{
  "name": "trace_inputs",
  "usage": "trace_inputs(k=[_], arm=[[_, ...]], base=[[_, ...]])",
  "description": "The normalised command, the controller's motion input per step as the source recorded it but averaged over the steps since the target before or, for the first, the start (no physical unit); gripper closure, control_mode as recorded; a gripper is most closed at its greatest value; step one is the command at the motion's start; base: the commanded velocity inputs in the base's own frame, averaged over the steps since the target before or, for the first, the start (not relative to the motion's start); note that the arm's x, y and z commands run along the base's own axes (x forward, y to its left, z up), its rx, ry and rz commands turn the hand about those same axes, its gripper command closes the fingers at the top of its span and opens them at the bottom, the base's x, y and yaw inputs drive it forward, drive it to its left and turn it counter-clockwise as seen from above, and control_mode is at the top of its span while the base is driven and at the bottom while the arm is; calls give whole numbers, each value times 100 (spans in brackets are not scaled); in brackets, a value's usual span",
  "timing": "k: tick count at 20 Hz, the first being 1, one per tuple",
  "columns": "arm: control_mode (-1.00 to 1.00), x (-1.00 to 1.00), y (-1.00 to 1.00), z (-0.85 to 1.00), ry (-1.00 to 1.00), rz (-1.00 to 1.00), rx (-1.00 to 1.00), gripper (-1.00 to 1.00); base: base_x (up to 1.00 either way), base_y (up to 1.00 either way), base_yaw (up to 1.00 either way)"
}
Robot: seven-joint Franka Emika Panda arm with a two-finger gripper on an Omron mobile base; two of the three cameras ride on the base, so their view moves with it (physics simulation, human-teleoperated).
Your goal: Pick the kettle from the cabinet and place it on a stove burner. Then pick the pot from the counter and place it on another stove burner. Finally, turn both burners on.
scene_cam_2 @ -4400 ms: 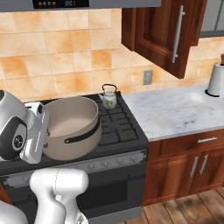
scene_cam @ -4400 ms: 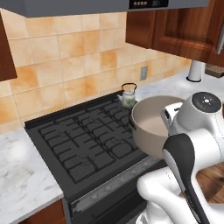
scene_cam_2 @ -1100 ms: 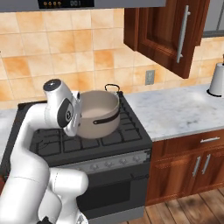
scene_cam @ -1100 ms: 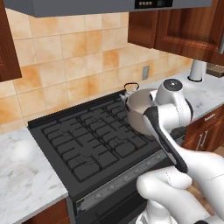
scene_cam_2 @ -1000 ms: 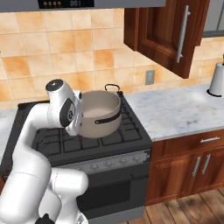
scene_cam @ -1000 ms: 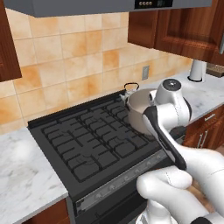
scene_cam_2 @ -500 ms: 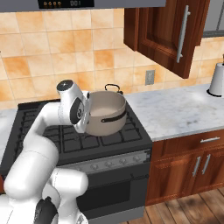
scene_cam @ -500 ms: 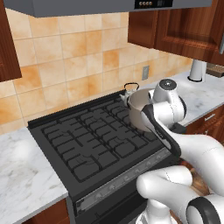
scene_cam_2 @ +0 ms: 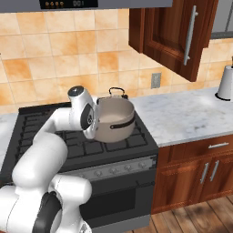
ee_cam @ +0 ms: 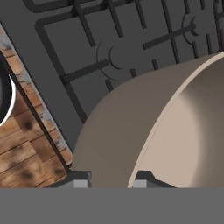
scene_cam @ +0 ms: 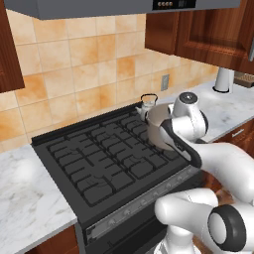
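The taupe-grey pot hangs just above the right-hand grates of the black range, slightly tilted. My gripper is shut on its left rim. In the hand view the two fingertips pinch the pot wall, one inside and one outside, with a front burner below. The small kettle stands on the back right burner just behind the pot, and its black handle shows over the rim. The reddish-brown cabinet door hangs open above the marble counter.
A white paper-towel roll stands at the far right of the counter. Silver knobs line the range front. The left and middle grates are bare. The hood sits overhead, and wood floor lies below the stove front.
The arm has carried the pot to the right and a little lower, closer to the kettle, and the pot now sits more upright. The grip has not changed.
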Motion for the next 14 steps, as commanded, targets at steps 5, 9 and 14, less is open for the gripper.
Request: trace_inputs(k=[5, 9, 14], arm=[[-100, 20, -19, -16, 0, 0, 0, 100], [-100, 21, -17, -14, 0, 0, 0, 100], [-100, 22, -15, -11, 0, 0, 0, 100]], base=[[0, 0, 0], [0, 0, 0], [0, 0, 0]])
